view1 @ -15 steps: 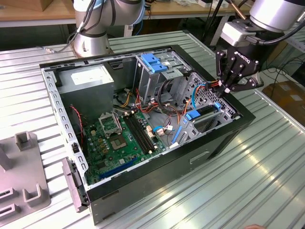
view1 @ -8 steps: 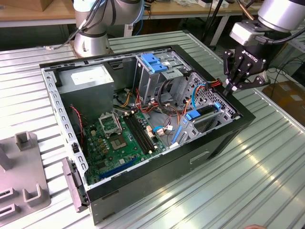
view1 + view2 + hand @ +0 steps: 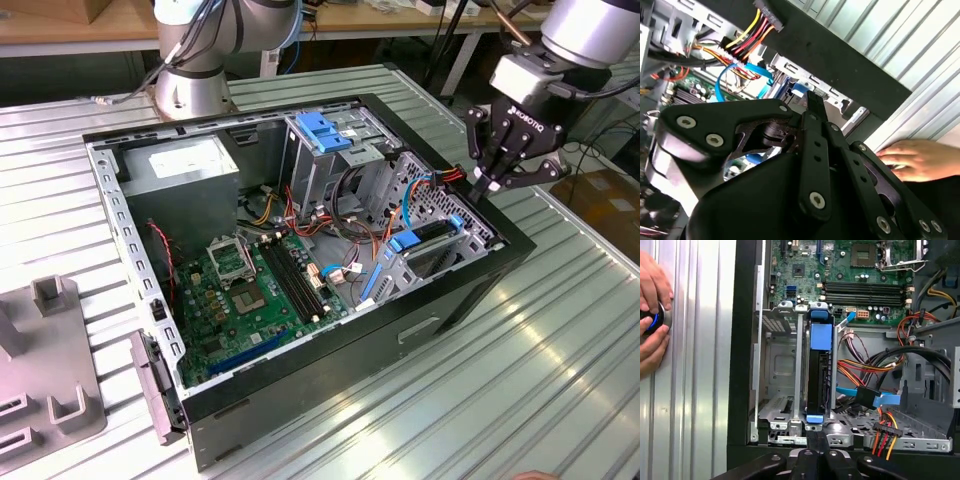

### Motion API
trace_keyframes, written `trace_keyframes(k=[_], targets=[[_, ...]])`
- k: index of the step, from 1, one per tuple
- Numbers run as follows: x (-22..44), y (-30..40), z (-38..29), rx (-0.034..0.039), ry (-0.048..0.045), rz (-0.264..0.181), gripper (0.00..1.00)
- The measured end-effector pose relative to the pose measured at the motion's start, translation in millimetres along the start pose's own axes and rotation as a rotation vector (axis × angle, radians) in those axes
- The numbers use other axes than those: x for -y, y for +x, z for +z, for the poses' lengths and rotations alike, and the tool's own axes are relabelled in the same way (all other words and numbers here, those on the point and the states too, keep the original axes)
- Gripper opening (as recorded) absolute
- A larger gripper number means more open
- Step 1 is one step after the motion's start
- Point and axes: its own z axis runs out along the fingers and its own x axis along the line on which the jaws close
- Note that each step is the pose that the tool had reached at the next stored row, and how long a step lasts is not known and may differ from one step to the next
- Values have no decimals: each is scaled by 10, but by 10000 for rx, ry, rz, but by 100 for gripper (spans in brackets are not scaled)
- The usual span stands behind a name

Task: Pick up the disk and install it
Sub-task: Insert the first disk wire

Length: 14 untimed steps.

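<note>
Tool [image 3: 488, 186]: clenched, empty, poised just above the drive cage [image 3: 775, 360]. Disk [image 3: 818, 375]: standing on edge in a cage slot. Judged rigid, dense, shock-sensitive; best gripped squarely across its blue-railed long edges.

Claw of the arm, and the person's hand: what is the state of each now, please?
Claw: closed, holding nothing, tips near the disk in its bay.
Person's hand: on a small round device.

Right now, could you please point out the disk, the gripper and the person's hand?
disk [image 3: 818, 372]: first wrist view, dark side face.
gripper [image 3: 489, 186]: exterior view, between its fingertips.
person's hand [image 3: 652, 287]: first wrist view, upper fingers.
</note>
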Motion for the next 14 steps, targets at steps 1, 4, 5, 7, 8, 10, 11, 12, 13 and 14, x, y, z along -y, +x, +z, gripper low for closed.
trace_keyframes(k=[1,4,5,7,8,10,11,12,13,14], targets=[[0,0,2,-7,6,-336,10],[13,-22,3,-18,14,-500,10],[18,-33,1,-24,16,-529,10],[27,-64,1,-35,24,-591,10],[30,-84,1,-41,28,-617,10],[39,-126,2,-60,39,-671,10],[43,-142,3,-73,41,-695,10],[48,-154,5,-86,44,-727,10],[52,-162,7,-95,45,-771,10],[54,-164,13,-105,48,-864,10]])
